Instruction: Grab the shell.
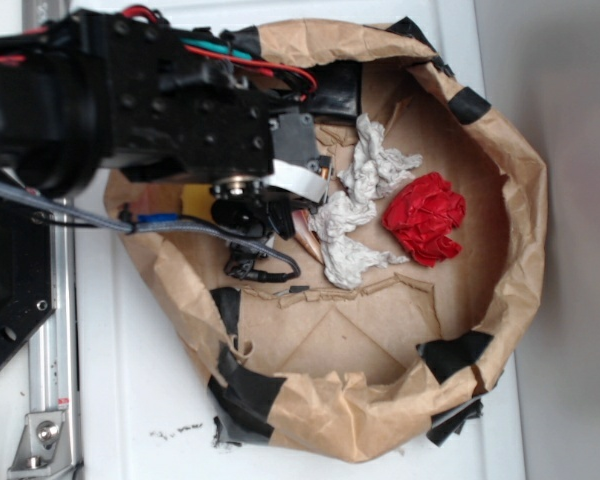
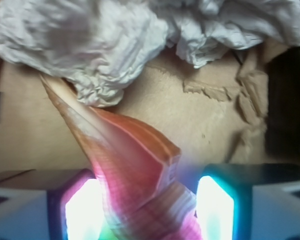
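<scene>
Two fingers (image 2: 82,210) flank shell (image 2: 135,165); tail touches paper wad (image 2: 90,45).

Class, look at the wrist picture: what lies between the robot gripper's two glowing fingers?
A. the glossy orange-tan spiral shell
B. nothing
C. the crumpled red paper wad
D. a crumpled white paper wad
A: the glossy orange-tan spiral shell runs down between the gripper fingers, its pointed tip against a crumpled white paper wad.

The shell (image 2: 135,170) lies between the gripper's (image 2: 149,210) glowing fingers (image 2: 82,210), seemingly touching; its pointed tail reaches the crumpled white paper (image 2: 90,45).
</scene>
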Motion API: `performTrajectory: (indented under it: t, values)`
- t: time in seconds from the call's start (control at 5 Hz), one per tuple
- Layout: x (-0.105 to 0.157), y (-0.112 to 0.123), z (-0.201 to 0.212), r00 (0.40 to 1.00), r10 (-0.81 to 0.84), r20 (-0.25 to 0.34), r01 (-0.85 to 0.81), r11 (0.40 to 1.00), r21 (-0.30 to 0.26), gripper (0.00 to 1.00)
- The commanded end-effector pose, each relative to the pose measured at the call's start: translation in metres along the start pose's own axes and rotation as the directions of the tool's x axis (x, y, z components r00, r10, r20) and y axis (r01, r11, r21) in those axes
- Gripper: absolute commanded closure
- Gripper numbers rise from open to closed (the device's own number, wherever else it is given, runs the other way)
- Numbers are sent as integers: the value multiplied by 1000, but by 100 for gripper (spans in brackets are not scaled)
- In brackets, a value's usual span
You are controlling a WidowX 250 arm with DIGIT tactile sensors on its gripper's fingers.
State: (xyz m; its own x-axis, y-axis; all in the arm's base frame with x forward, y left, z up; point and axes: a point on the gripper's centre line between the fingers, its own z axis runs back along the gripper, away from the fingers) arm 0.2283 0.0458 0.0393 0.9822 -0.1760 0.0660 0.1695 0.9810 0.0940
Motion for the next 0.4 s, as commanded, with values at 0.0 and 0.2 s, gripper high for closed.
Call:
performTrajectory:
  t: [0.0, 0.2]
  values:
    - [41, -27, 111, 973, 177, 146, -178, 984, -11, 100]
    - [53, -45, 139, 970, 224, 93, -222, 975, -31, 100]
